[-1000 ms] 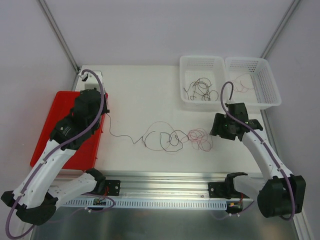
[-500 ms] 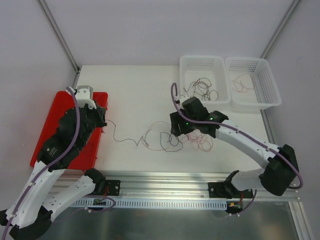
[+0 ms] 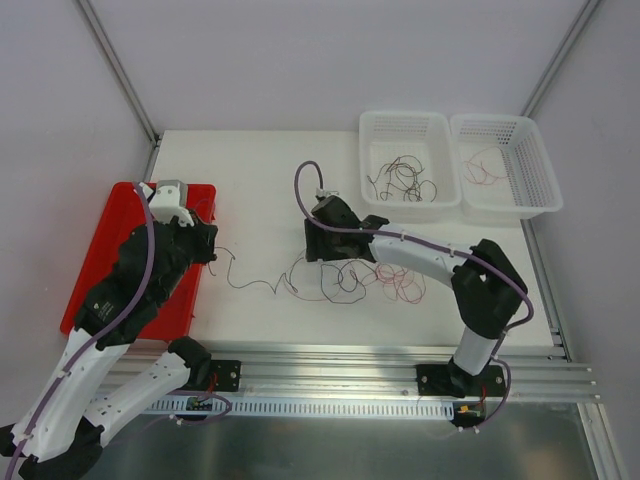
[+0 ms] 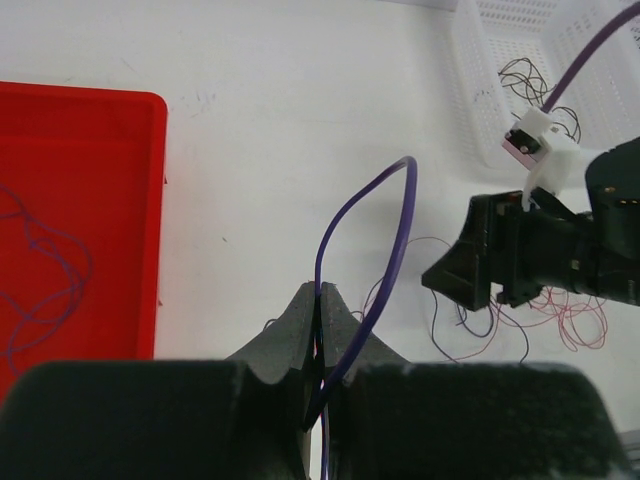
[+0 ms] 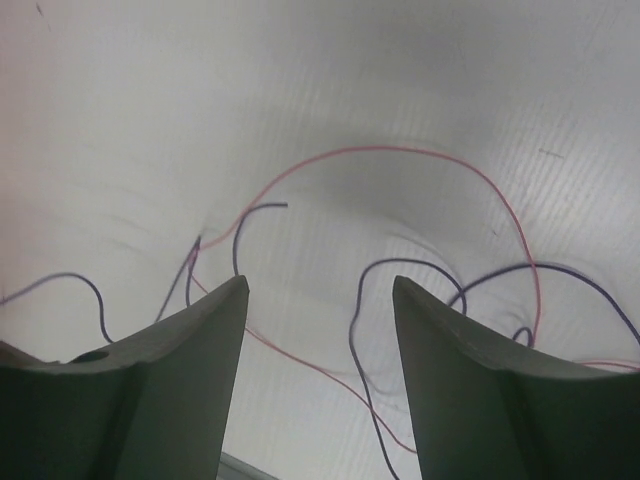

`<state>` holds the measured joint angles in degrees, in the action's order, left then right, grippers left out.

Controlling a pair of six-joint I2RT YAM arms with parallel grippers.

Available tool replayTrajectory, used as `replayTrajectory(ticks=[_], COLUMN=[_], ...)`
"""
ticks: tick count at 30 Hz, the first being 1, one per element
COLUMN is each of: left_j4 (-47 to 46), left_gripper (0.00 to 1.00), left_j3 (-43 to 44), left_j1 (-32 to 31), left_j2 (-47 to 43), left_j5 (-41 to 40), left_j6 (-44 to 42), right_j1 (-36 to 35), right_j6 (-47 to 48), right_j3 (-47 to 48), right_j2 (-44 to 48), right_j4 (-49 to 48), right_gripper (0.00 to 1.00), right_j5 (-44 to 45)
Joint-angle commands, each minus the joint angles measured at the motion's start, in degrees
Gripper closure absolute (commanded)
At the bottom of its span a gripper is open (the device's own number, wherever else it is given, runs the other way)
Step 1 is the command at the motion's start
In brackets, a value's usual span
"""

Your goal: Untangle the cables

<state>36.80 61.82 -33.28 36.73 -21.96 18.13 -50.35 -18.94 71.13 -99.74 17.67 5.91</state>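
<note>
The cables (image 3: 352, 278) lie as a tangle of thin purple, dark and pink-red loops at mid-table. One purple strand (image 3: 245, 283) runs left from the tangle to my left gripper (image 3: 208, 248), which is shut on it beside the red tray. In the left wrist view that purple cable (image 4: 385, 250) arches up out of the shut left gripper (image 4: 322, 290). My right gripper (image 3: 318, 246) hovers open over the tangle's left part. In the right wrist view the right gripper (image 5: 320, 290) frames a pink strand (image 5: 400, 150) and a purple strand (image 5: 400, 265) without touching them.
A red tray (image 3: 100, 250) at the left holds thin purple wires (image 4: 40, 270). Two white baskets stand at the back right: one (image 3: 405, 122) with dark wires (image 3: 400, 180), the other (image 3: 505, 122) with a red wire (image 3: 485, 168). A metal rail (image 3: 330, 365) runs along the near edge.
The right arm has swung left from beside the baskets to over the tangle's left part, jaws open. The left gripper has shifted slightly toward the near edge, still holding its strand.
</note>
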Motion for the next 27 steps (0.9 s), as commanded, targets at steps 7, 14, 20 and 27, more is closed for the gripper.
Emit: replayTrajectory(ticks=[7,14,20,27], left_j4=[-0.06,-0.14,-0.06,0.03], left_gripper=[1.0,1.0,1.0,1.0], left_j3=[-1.35,-1.97,-3.64,-6.36], left_j1=[0.41,0.41,0.41,0.41], left_j2=[-0.7,-0.17,0.36,1.94], left_j5=[2.36,2.71,2.09,-0.45], left_j6=[1.73,1.56,2.17,2.96], right_j1=[-0.98,-0.89,-0.89,-0.89], right_j6=[-16.73,-19.82,-20.0,-14.91], right_j3=[10.5,13.24,13.16,9.82], right_j2=[-10.37,-15.92,-15.4,-4.6], right_j4=[-0.8,0.61,0.44,1.84], right_gripper=[0.36,0.39,0.65,0.99], right_j5=[12.19,12.28,12.45,13.16])
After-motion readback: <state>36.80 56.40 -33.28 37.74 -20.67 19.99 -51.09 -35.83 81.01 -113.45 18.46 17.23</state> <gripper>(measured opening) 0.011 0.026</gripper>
